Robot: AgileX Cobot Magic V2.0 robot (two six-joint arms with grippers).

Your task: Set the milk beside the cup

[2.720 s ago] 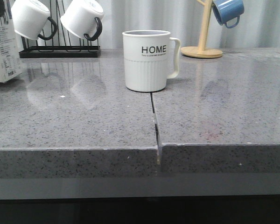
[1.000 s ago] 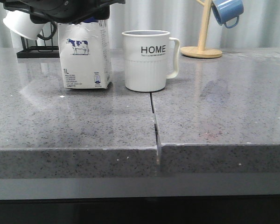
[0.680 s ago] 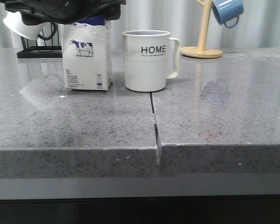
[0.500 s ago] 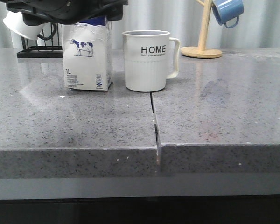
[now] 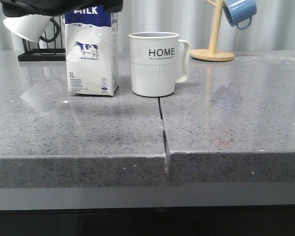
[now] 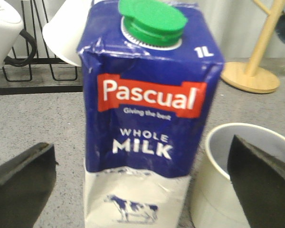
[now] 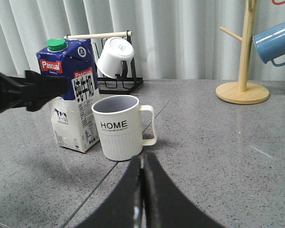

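The milk [image 5: 92, 54], a white carton with a dark blue top and a green cap, stands upright on the grey counter just left of the cup [image 5: 155, 64]. The cup is a white "HOME" mug with its handle to the right. A narrow gap separates them. My left gripper [image 6: 140, 145] is open, with one finger on each side well clear of the milk [image 6: 147, 118], and the cup [image 6: 228, 190] is beside it. My left arm [image 5: 59, 5] is in front of the carton's top. My right gripper [image 7: 142, 164] is shut and empty, in front of the cup [image 7: 119, 128] and the milk [image 7: 69, 95].
A black wire rack [image 5: 37, 54] with white black-handled mugs [image 5: 27, 24] stands behind the milk. A wooden mug tree [image 5: 214, 34] with a blue mug [image 5: 240, 11] stands at the back right. A seam [image 5: 163, 128] runs from the cup to the counter's front edge.
The milk was carried from the far left to beside the cup. My left gripper has since drawn back from the carton, uncovering its blue top. The cup has not moved.
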